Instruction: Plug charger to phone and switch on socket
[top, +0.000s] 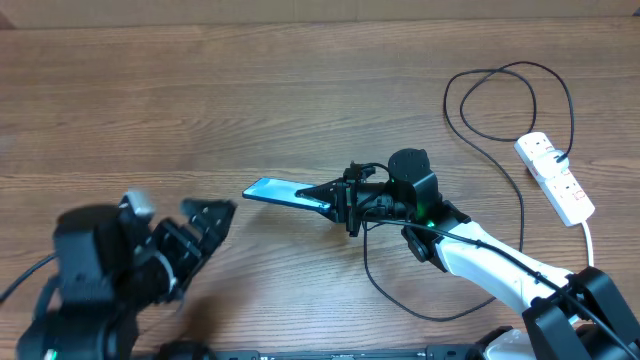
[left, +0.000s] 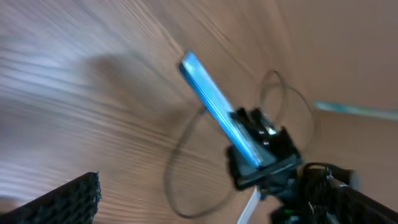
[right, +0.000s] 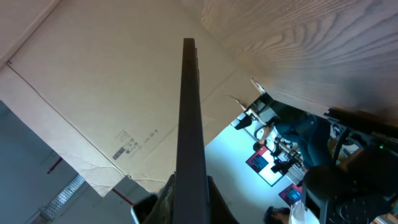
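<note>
The phone (top: 283, 193), slim with a light blue screen, is lifted off the table and tilted, and my right gripper (top: 340, 205) is shut on its right end. Seen edge-on in the right wrist view, the phone (right: 189, 118) rises as a dark strip from between the gripper's fingers (right: 171, 199). The charger's thin black cable (top: 520, 215) loops from the socket (top: 556, 177) across the table to a spot under my right gripper, where its tip is hidden. My left gripper (top: 208, 235) hangs open and holds nothing, left of the phone (left: 214, 106).
The socket's thick white cord (top: 590, 240) runs toward the front right. My right arm (top: 500, 265) stretches in from the bottom right corner. A loop of black cable (left: 180, 180) lies on the wood below the phone. Cardboard (right: 106, 93) stands behind the table.
</note>
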